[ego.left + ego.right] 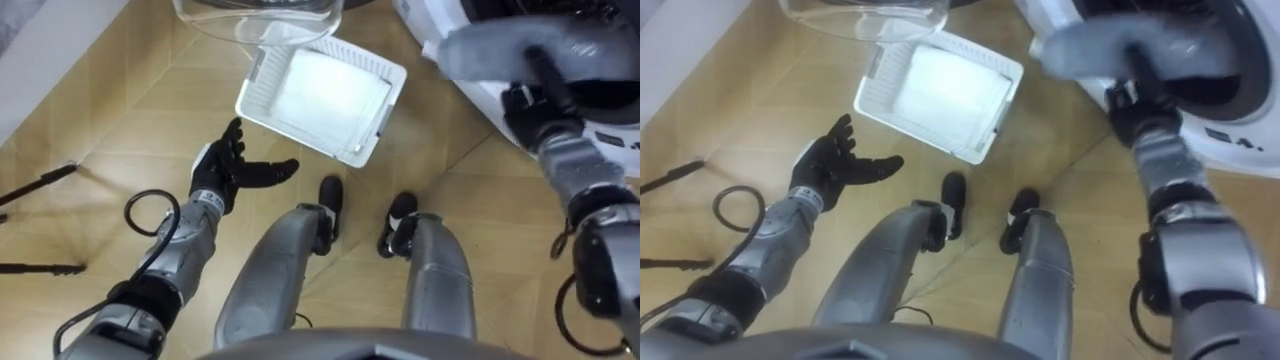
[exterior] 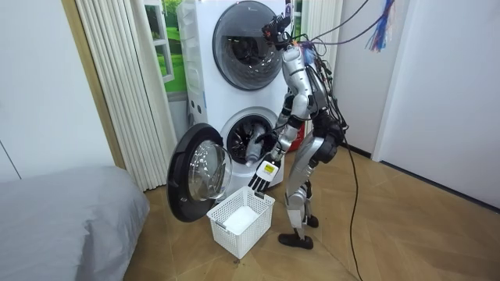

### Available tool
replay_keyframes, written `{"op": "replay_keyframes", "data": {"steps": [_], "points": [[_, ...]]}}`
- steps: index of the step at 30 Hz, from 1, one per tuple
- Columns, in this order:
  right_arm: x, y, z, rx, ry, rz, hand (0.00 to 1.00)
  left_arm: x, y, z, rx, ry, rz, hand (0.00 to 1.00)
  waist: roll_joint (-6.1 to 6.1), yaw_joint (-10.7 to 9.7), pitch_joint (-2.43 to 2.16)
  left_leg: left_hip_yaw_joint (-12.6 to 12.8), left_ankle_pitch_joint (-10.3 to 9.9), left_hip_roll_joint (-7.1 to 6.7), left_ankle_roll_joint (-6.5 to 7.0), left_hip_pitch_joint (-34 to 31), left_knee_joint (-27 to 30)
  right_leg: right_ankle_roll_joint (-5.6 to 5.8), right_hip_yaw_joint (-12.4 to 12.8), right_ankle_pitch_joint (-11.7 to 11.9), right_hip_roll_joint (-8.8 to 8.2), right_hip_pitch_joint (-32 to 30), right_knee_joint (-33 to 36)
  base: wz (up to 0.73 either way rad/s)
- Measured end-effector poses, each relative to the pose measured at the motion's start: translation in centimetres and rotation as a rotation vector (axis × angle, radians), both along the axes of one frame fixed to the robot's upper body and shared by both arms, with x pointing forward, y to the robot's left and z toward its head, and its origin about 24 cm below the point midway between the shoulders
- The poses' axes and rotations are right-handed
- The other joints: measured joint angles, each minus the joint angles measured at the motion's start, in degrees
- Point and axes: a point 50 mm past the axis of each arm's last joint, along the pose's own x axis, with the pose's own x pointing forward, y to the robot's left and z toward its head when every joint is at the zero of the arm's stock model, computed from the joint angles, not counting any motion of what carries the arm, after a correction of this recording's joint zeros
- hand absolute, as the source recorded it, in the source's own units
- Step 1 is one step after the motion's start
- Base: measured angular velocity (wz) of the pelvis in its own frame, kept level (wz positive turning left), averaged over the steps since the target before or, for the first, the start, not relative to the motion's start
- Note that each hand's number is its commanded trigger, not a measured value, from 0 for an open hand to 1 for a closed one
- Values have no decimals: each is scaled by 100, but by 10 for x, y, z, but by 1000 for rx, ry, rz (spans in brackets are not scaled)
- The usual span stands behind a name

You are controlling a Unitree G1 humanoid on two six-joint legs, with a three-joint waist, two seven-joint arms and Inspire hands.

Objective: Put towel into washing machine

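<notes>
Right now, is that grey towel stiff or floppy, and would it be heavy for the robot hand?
Probably floppy if unrolled, but now the grey towel keeps its shape as a long roll in the right robot hand at the opening of the washing machine. Likely light, since one hand carries it. It might trail over the rim rather than drop in.

We see the towel, pale grey and rolled up, held up at the mouth of the washer by the right hand, whose dark fingers curl over it. The washer is a white front-loader with its lower round door swung wide open. We cannot tell how far in the towel is.
</notes>
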Motion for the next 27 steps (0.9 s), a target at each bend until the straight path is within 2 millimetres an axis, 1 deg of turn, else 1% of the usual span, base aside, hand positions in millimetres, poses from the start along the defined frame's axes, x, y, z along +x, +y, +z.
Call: {"op": "replay_keyframes", "data": {"steps": [1, 2, 4, 5, 6, 8, 13, 16, 19, 21, 26, 27], "points": [[6, -2, 11, 12, -34, -11, 99, -1, 2, 1, 12, -3, 2, 0, -54, -69, 2, 1, 0, 3, 0, 16, 10, 0, -5, 0, 0, 25, 6, 0], [8, -3, 13, 25, -31, -14, 0, -1, 2, 1, 16, -4, -1, 0, -67, -76, 3, 2, 0, 7, 0, 21, 13, 0, -23, 0, -1, 40, 3, 10], [8, -1, 12, 63, -11, -16, 0, -2, 1, 2, 28, -12, -9, 0, -103, -81, 4, 9, 8, 7, 13, 15, 9, 0, -46, 0, -14, 41, 10, 7], [11, 0, 15, 76, -12, -21, 0, -3, 3, 1, 40, -11, -7, 0, -143, -89, 1, 24, 11, 6, 18, 16, 9, 0, -33, 0, -24, 31, 21, -3], [13, 0, 18, 109, -10, -30, 0, -3, 3, 2, 48, -13, -8, 0, -186, -95, 9, 49, 13, -3, 22, 19, 12, 0, -26, 0, -48, 11, 59, 0], [12, 0, 17, 120, 6, -38, 0, -2, 4, 2, 47, -16, -4, 0, -216, -96, 8, 84, 21, -3, 36, 15, 26, 2, -28, 0, -69, 1, 97, 2], [14, -1, 20, 189, 49, -76, 0, -3, 3, 2, 48, -17, 3, 0, -218, -147, 6, 64, 32, -4, 55, -27, 138, 3, -89, 0, -91, 38, 137, 6], [12, -2, 18, 218, 73, -96, 0, -2, 2, 2, 58, -20, -3, 0, -217, -155, 6, 86, 31, 2, 58, -40, 222, 15, -138, -8, -121, 76, 181, 10], [12, -3, 18, 247, 66, -116, 0, -2, 2, 2, 58, -19, -2, 0, -217, -167, 6, 102, 49, -7, 97, -53, 240, 23, -183, -5, -163, 81, 207, 7], [11, -5, 18, 256, 65, -135, 0, -1, 2, 3, 64, -24, -5, 0, -215, -166, 6, 103, 66, -9, 147, -68, 237, 43, -215, 4, -172, 84, 207, 9], [9, -8, 17, 245, 66, -165, 0, 5, 0, 6, 98, -35, -44, 0, -206, -149, 4, 103, 77, -2, 196, -64, 183, 76, -238, 36, -153, 113, 148, 3], [8, -9, 14, 244, 73, -174, 0, 7, -2, 6, 115, -32, -68, 0, -182, -110, 7, 100, 80, 25, 200, -10, 150, 84, -245, 70, -107, 189, 59, -11]]}}
